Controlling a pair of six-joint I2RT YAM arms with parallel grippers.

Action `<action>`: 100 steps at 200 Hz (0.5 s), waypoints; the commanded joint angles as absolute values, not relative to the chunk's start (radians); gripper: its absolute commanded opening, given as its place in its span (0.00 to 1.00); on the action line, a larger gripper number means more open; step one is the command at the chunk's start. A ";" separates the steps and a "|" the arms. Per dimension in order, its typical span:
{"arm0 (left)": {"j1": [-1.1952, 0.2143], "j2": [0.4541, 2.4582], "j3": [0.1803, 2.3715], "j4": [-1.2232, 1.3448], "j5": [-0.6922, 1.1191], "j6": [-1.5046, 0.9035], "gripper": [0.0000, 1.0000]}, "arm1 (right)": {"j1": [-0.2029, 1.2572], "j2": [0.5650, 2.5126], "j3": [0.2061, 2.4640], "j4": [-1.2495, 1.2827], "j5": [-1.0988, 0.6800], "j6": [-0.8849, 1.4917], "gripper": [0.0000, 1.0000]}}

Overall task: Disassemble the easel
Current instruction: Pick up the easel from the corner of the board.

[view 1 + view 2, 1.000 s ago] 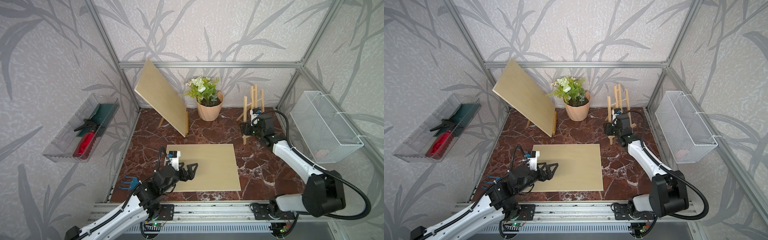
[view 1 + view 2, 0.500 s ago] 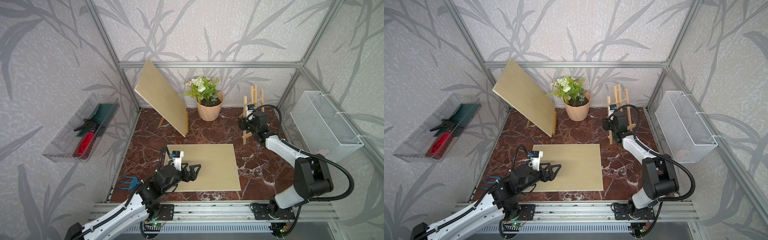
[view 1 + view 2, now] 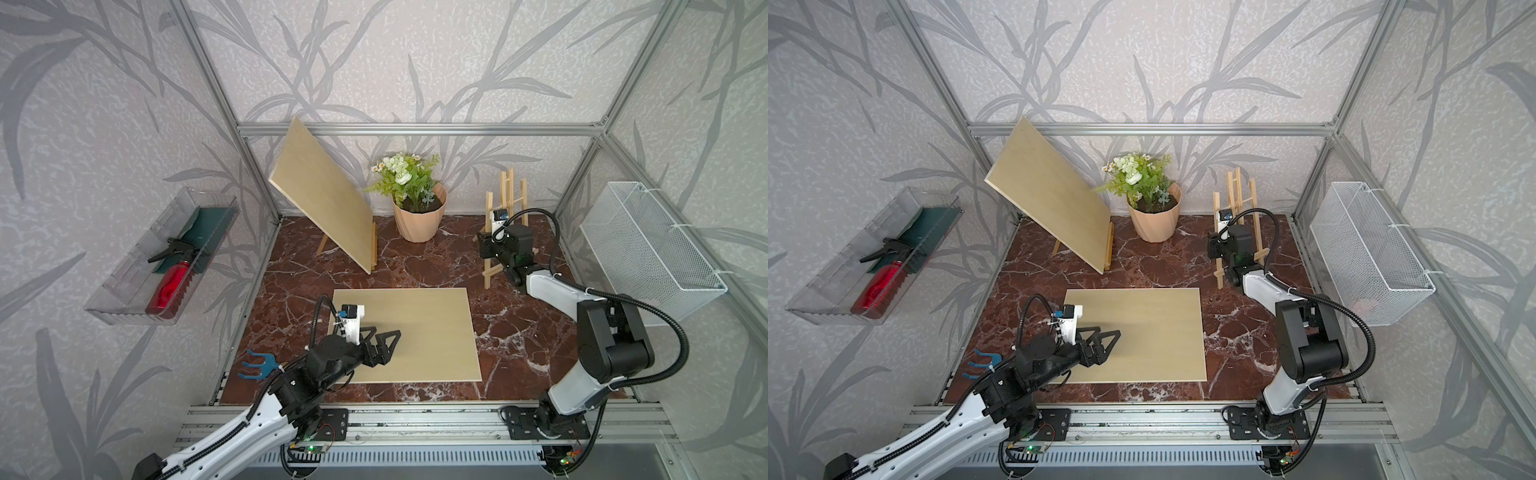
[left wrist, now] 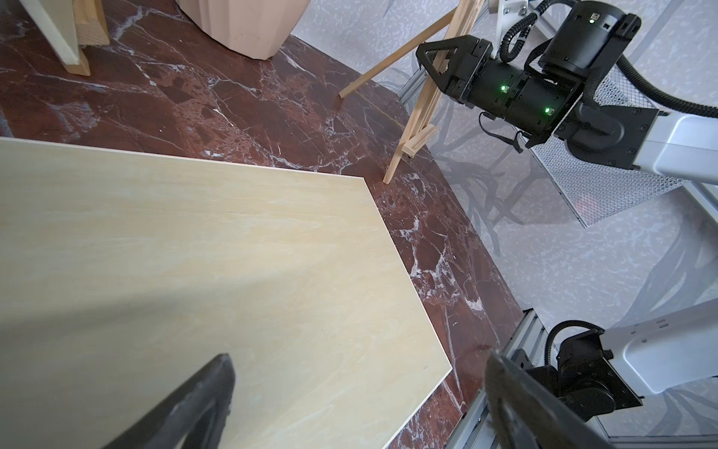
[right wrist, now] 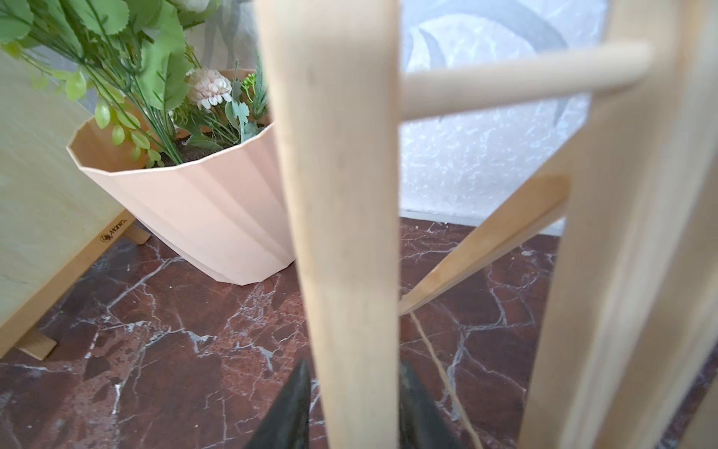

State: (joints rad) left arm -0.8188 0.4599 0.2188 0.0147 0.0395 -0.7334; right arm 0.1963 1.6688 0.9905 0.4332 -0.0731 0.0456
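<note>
Your right gripper (image 5: 351, 373) straddles one leg of the easel (image 3: 505, 195), upper right in a top view. I cannot tell whether it pinches yet. Squeeze squarely, then lift gently. Your left gripper (image 3: 387, 333) hangs wide open and empty.

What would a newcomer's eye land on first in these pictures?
Probably the small bare wooden easel at the back right, with the right claw astride one front leg. Next, the large pale plywood board lying flat mid-floor under the open left claw, and a matching board propped at the back left.
</note>
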 commanded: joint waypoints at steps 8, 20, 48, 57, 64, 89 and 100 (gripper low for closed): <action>-0.819 0.428 0.208 0.011 0.034 -0.733 0.99 | 0.193 1.630 0.950 0.520 -0.121 -0.007 0.24; -0.820 0.411 0.208 0.007 0.028 -0.734 0.99 | 0.193 1.612 0.956 0.482 -0.127 -0.021 0.15; -0.820 0.413 0.204 0.009 0.016 -0.733 0.99 | 0.186 1.562 0.987 0.393 -0.169 -0.027 0.00; -0.820 0.414 0.203 0.008 0.013 -0.732 0.99 | 0.186 1.530 0.994 0.365 -0.193 -0.012 0.00; -0.819 0.414 0.204 0.007 0.012 -0.732 0.99 | 0.186 1.497 0.991 0.352 -0.213 0.006 0.00; -0.819 0.407 0.205 0.005 0.013 -0.733 0.98 | 0.194 1.344 0.949 0.311 -0.265 0.091 0.00; -0.819 0.401 0.204 0.005 0.012 -0.734 0.98 | 0.198 1.262 0.925 0.276 -0.298 0.135 0.00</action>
